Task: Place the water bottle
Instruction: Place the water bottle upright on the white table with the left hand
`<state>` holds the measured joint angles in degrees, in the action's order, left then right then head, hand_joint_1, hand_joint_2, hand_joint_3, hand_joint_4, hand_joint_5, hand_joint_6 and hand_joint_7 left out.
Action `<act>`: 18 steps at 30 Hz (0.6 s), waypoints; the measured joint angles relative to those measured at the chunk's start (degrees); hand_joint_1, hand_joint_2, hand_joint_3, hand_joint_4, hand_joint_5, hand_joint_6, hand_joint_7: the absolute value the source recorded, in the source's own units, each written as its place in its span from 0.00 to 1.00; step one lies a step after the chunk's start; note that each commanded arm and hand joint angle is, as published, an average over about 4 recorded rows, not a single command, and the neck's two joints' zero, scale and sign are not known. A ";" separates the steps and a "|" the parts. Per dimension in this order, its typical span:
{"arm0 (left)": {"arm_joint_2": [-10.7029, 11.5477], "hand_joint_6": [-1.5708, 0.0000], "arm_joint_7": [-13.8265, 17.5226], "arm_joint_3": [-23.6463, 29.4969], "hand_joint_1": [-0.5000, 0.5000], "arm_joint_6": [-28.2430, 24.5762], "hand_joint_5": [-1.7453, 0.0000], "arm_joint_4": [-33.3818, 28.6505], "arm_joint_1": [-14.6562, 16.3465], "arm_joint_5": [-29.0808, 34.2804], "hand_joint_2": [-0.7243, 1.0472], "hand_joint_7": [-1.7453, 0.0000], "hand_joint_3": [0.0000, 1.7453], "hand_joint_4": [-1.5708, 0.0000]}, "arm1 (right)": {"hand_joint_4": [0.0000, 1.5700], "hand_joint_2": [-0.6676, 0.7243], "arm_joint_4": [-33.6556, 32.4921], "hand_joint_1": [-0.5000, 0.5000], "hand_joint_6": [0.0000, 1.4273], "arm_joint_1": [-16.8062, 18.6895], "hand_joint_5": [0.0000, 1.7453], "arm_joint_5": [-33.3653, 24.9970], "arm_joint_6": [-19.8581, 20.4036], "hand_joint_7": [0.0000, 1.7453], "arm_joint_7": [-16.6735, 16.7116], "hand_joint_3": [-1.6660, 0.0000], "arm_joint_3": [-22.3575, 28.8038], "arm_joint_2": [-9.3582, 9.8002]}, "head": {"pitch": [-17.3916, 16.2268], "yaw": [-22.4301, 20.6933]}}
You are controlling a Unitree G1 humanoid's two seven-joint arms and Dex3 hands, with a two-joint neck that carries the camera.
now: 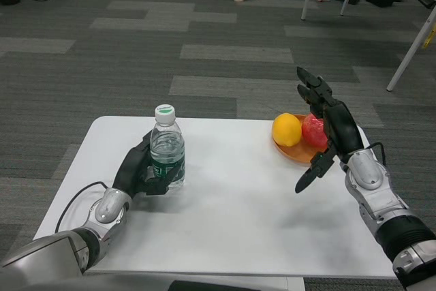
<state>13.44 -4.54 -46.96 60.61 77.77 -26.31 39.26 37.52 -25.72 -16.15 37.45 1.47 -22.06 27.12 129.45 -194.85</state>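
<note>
A clear water bottle [167, 148] with a white cap and green label stands upright on the white table [231, 223], left of centre. My left hand [139, 171] wraps around its lower half from the left, fingers closed on the label. My right hand [328, 129] hovers over the table's right side, fingers spread and empty, just beside the fruit plate.
An orange plate [291, 150] at the table's far right holds a yellow orange [287, 129] and a red apple [312, 132], partly hidden by my right hand. Grey carpet lies beyond; a stool and table legs stand far back.
</note>
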 measured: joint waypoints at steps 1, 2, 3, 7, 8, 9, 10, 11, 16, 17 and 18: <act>0.00 0.58 0.13 0.01 0.00 -0.11 0.00 0.00 -0.04 0.00 0.91 0.70 0.32 0.57 | 0.00 0.86 0.01 0.00 0.00 -0.01 0.00 0.00 0.00 0.04 0.01 0.93 0.00 0.00 | 0.00 -0.03; 0.01 0.72 0.34 0.01 0.00 -0.31 0.00 0.00 -0.08 -0.01 0.88 0.76 0.26 0.67 | 0.00 0.86 0.01 0.00 0.00 -0.02 0.00 0.00 0.00 0.04 0.02 0.93 0.00 0.01 | -0.01 -0.06; 0.01 0.85 0.63 0.01 0.00 -0.63 0.00 0.01 -0.10 -0.04 0.84 0.82 0.20 0.77 | 0.00 0.86 0.03 0.00 0.00 -0.04 0.00 0.00 0.00 0.04 0.02 0.92 0.00 0.02 | -0.02 -0.12; 0.01 1.00 1.60 -0.09 0.00 -1.34 0.00 0.02 -0.07 -0.32 0.73 0.89 0.12 0.89 | 0.00 0.86 0.45 0.00 0.00 -0.47 0.00 0.00 0.00 0.04 0.05 0.93 -0.01 0.13 | -0.05 -0.26; 0.00 1.00 1.74 -0.14 0.00 -1.35 0.00 0.01 -0.07 -0.38 0.71 0.90 0.11 0.90 | 0.00 0.86 0.58 0.00 0.00 -0.67 0.00 0.00 0.00 0.04 0.07 0.94 -0.02 0.18 | 0.00 -0.31; 0.00 1.00 1.82 -0.16 0.00 -1.35 0.00 0.01 -0.07 -0.41 0.69 0.91 0.09 0.91 | 0.00 0.86 0.65 0.00 0.00 -0.84 0.00 0.00 0.00 0.04 0.09 0.94 -0.02 0.25 | 0.04 -0.37; -0.02 1.00 1.89 -0.18 0.00 -1.36 0.00 0.01 -0.08 -0.43 0.68 0.92 0.07 0.92 | 0.00 0.86 0.69 0.00 0.00 -0.95 0.00 0.00 0.00 0.04 0.11 0.93 -0.02 0.31 | 0.10 -0.47; -0.04 1.00 1.92 -0.18 0.00 -1.36 0.00 0.02 -0.08 -0.44 0.66 0.92 0.06 0.93 | 0.00 0.86 0.72 0.00 0.00 -0.99 0.00 0.00 0.00 0.04 0.11 0.92 -0.03 0.34 | 0.15 -0.57; -0.36 1.00 2.00 -0.13 0.00 -1.38 0.00 0.34 -0.17 -0.44 0.58 0.94 0.05 0.99 | 0.00 0.86 0.84 0.00 0.00 -1.08 0.00 -0.01 0.00 0.04 0.12 0.94 -0.09 0.48 | 0.25 -0.86; -0.45 1.00 2.00 -0.11 0.00 -1.38 0.00 0.41 -0.18 -0.44 0.56 0.95 0.05 1.00 | 0.00 0.86 0.86 0.00 0.00 -1.12 0.00 -0.01 0.00 0.04 0.13 0.95 -0.10 0.53 | 0.27 -0.92; -0.55 1.00 2.00 -0.08 0.00 -1.38 0.00 0.48 -0.19 -0.42 0.54 0.96 0.04 1.00 | 0.00 0.86 0.91 0.00 0.00 -1.20 0.00 -0.01 0.00 0.04 0.13 0.95 -0.11 0.57 | 0.28 -0.98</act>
<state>12.89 -2.54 -47.05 59.23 78.26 -26.50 38.84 38.43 -26.92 -16.16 37.45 1.59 -22.17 27.69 129.72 -195.83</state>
